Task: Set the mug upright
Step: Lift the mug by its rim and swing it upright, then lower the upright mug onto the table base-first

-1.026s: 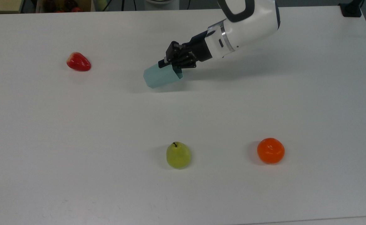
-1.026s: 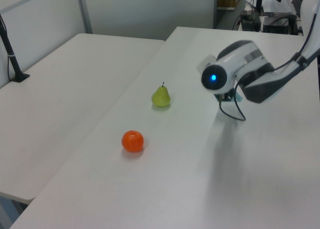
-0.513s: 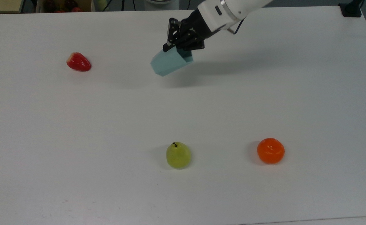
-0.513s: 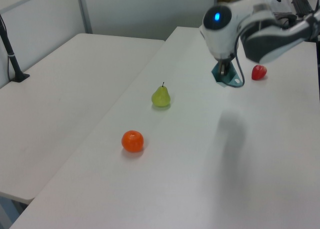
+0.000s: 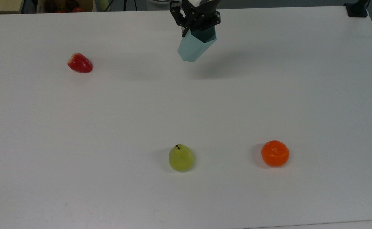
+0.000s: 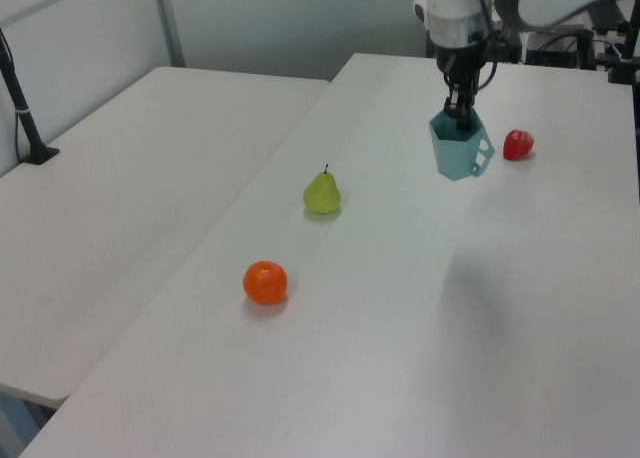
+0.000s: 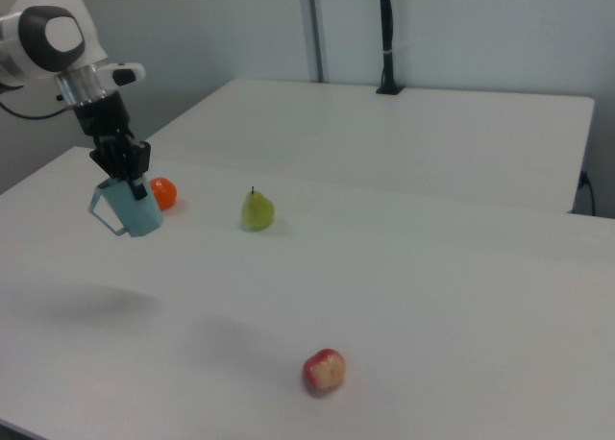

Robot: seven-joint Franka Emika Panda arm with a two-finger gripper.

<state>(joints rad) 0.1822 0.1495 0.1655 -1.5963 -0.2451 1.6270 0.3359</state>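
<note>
The mug [image 5: 194,47] is pale blue-teal with faceted sides, a hexagonal rim and an angular handle. It hangs above the white table [image 5: 109,111] at the back, mouth up and base down, slightly tilted. My gripper [image 5: 196,25] points down from above and is shut on the mug's rim, one finger inside the cup. In the left view the mug [image 6: 455,156] hangs under the gripper [image 6: 458,113] beside the red fruit. In the right view the mug [image 7: 135,212] and gripper [image 7: 123,171] hang in front of the orange.
A red strawberry [image 5: 79,63] lies at the top view's left. A green pear [image 5: 181,158] and an orange [image 5: 275,153] sit near the front. A box of fruit [image 5: 65,4] stands past the back edge. A second table [image 6: 130,178] adjoins.
The gripper has lifted the mug off the table and swung it from lying on its side to nearly upright, moving toward the top view's upper right.
</note>
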